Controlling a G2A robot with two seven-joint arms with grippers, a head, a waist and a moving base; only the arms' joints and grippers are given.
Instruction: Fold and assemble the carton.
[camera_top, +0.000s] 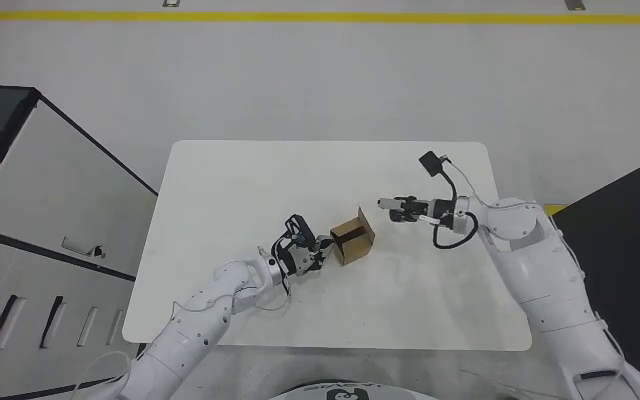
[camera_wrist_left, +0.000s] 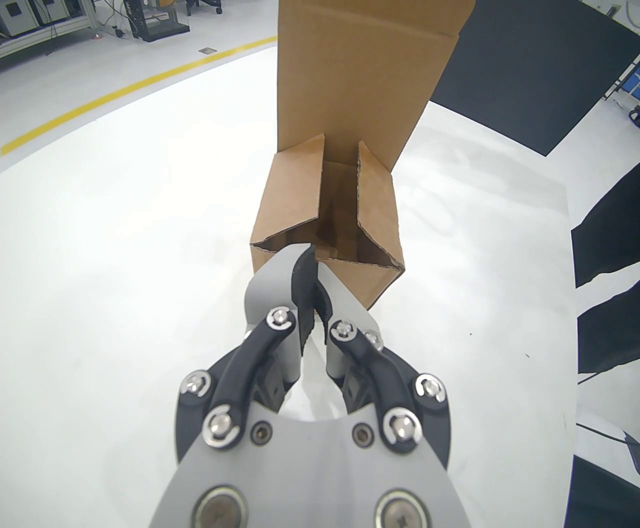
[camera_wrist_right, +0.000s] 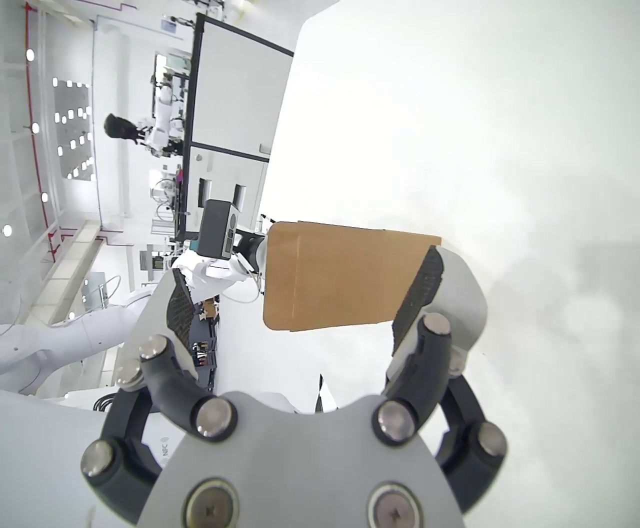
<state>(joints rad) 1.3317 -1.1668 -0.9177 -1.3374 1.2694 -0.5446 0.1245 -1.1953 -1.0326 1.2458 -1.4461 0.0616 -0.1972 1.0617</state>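
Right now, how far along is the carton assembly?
Done: brown cardboard carton stands erected on the white table. In hand: two side flaps lean inward; shut left gripper sits at its near rim, open right gripper is apart. Left: the tall upright flap, closing.

The top view looks down from above the arms over the whole surface (camera_top: 250, 180). The left wrist view looks along its fingers (camera_wrist_left: 300, 280), close to the carton (camera_wrist_left: 330, 215). The right wrist view faces that carton from the opposite side, farther off.
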